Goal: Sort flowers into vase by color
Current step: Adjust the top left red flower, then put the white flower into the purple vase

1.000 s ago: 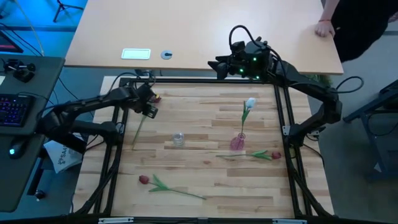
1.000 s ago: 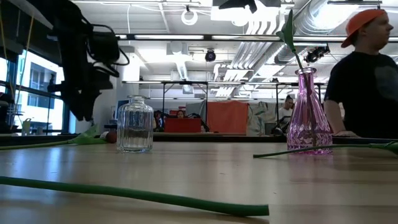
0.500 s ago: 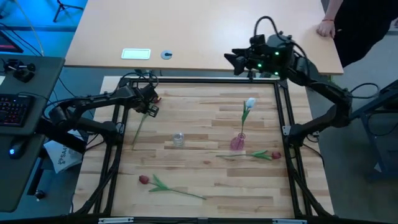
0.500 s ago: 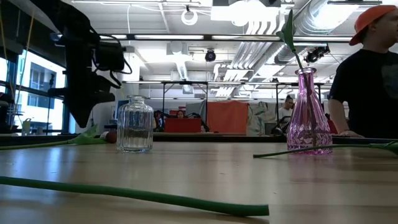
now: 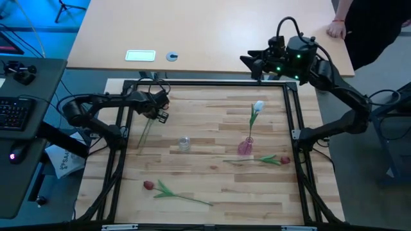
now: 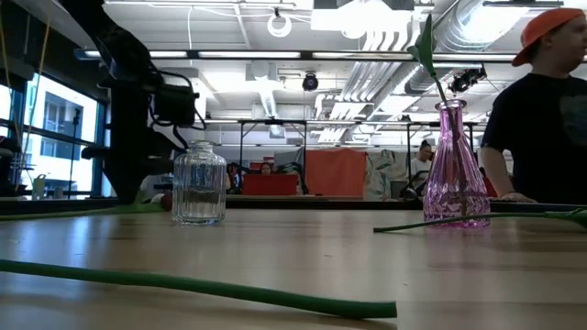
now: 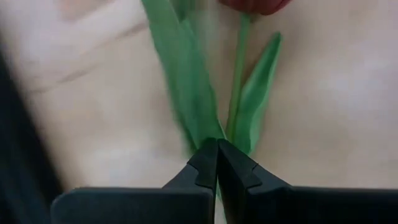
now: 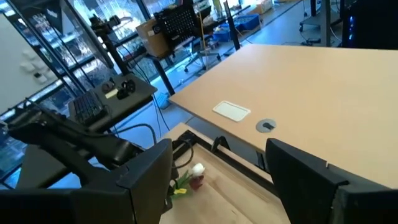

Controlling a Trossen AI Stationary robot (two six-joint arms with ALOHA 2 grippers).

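The left end effector (image 7: 217,163) is clamped on a red tulip (image 5: 149,123) stem low at the surface, at the base of its leaves, ready for lifting. The right end effector (image 8: 217,180), jaws wide and empty, waits raised beyond the far edge.

- Overhead view: even, bright light; blue glow at upper left corner.
- Low view: ceiling lamps (image 6: 280,23) glare; foreground stem (image 6: 197,289) soft.
- Left wrist view: tulip leaves (image 7: 186,87) blurred, washed pale.
- Right wrist view: daylight, sharp.
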